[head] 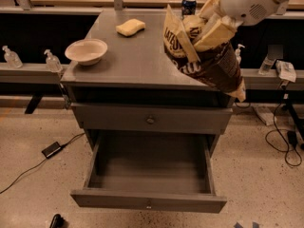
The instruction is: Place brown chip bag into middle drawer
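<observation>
The brown chip bag hangs in the air over the cabinet's right front corner, tilted, its pale yellow top up and its dark body down to the right. My gripper comes in from the upper right and is shut on the bag's upper end. The middle drawer is pulled wide open below, grey and empty, with a small knob at its front centre. The bag is above and to the right of the drawer opening.
The grey cabinet top holds a pale bowl, a yellow sponge and a blue can at the back. A shut knobbed drawer front sits above the open drawer. Cables lie on the floor.
</observation>
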`<control>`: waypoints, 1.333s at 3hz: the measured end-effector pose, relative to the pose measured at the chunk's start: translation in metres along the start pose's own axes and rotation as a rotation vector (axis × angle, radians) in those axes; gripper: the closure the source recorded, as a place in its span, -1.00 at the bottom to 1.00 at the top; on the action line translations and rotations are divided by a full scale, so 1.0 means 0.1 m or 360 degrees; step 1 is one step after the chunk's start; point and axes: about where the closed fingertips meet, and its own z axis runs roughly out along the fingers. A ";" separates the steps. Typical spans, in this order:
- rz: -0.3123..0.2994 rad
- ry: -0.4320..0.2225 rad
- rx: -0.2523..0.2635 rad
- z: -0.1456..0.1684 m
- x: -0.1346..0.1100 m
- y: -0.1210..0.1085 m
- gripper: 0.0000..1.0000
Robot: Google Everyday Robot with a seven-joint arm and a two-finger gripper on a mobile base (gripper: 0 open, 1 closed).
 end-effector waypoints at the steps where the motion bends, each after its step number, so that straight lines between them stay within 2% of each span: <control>1: 0.0009 -0.0258 -0.0031 0.44 -0.19 0.27 1.00; 2: -0.0078 -0.0350 -0.0100 1.26 -0.43 0.63 1.00; 3: -0.0112 -0.0243 -0.0224 2.04 -0.27 1.02 1.00; 4: -0.0020 -0.0159 -0.0301 2.30 -0.08 1.20 1.00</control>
